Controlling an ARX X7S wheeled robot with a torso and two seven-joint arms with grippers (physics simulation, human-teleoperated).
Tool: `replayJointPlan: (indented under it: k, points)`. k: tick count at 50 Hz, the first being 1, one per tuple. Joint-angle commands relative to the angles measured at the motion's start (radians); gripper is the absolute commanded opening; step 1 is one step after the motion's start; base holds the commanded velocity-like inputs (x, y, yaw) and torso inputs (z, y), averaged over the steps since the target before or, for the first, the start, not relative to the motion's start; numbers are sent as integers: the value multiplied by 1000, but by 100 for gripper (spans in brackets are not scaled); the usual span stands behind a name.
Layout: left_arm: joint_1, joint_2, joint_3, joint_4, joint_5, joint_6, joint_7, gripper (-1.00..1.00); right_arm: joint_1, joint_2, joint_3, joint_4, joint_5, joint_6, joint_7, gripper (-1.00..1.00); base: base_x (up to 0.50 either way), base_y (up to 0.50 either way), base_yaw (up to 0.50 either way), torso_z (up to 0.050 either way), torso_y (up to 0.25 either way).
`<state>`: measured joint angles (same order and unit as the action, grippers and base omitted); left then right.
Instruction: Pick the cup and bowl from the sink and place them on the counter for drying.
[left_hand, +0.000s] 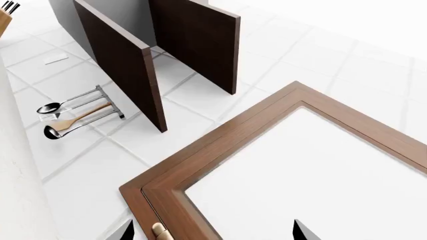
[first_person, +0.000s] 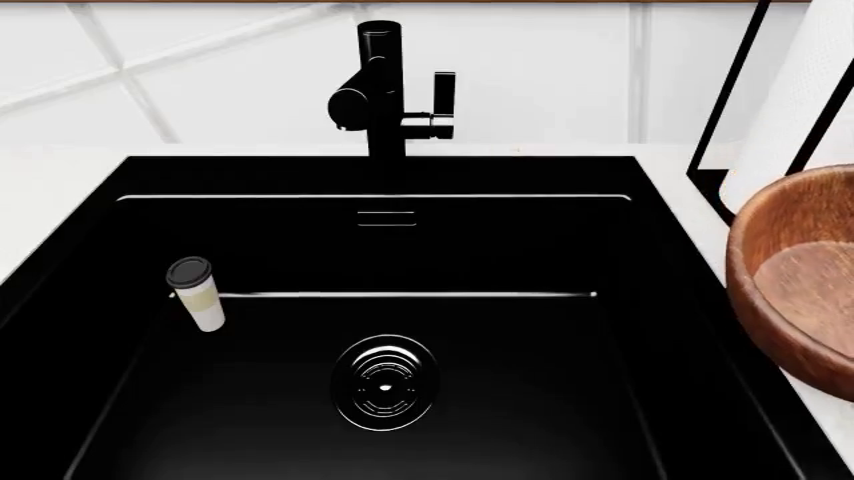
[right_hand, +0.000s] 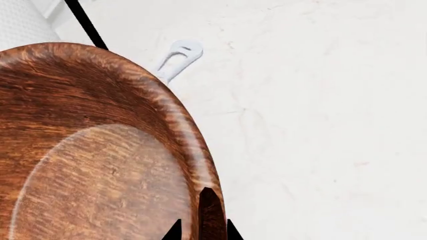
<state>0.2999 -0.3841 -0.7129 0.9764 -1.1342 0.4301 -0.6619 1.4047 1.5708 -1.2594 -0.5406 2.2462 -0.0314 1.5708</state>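
Right gripper (right_hand: 202, 231) pinched the bowl (right_hand: 100, 150) by its rim, over the counter (right_hand: 320, 125) beside the sink (first_person: 387, 240). The cup (first_person: 198, 294) sat in the sink's left. Left gripper (left_hand: 210, 232) jaws were spread, empty. Risk: that thin rim pinch could slip under the bowl's weight.

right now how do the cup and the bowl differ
The cup is small, cream-white with a black lid; the bowl is far larger, reddish-brown wood. The cup sits inside the sink, near its left wall; the bowl is at the sink's right edge, over the counter. Nothing grips the cup, while the right gripper is closed on the bowl's rim. Both are round.
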Motion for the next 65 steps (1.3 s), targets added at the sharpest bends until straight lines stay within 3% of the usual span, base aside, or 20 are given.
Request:
replayJointPlan:
  k: [1, 26, 27, 33, 42, 51, 65]
  points:
    - [1, -3, 3, 0, 3, 3, -3, 100, -15, -1, -57, -34, -17, -157, 0, -100, 0, 0, 0, 0, 0]
    - [7, -7, 7, -1, 5, 13, -3, 100, -95, 0, -128, -94, -38, -364, -30, -100, 0, 0, 1, 0, 0]
    - [7, -7, 7, -1, 5, 13, -3, 100, -96, 0, -128, -96, -32, -369, -46, 100, 0, 0, 0, 0, 0]
    - [6, -8, 9, -1, 7, 12, -5, 100, -78, 0, -107, -100, -13, -336, -118, 100, 0, 0, 0, 0, 0]
    - [11, -8, 9, 0, 7, 16, -6, 100, -8, 0, -33, -104, -5, -239, -51, 100, 0, 0, 0, 0, 0]
    - [15, -9, 9, 0, 6, 19, -5, 100, 144, 0, 124, 125, 10, 142, 0, 100, 0, 0, 0, 0, 0]
    - [27, -8, 2, -1, -4, 33, -2, 100, 303, 0, 290, 463, -72, 591, 0, 100, 0, 0, 0, 0, 0]
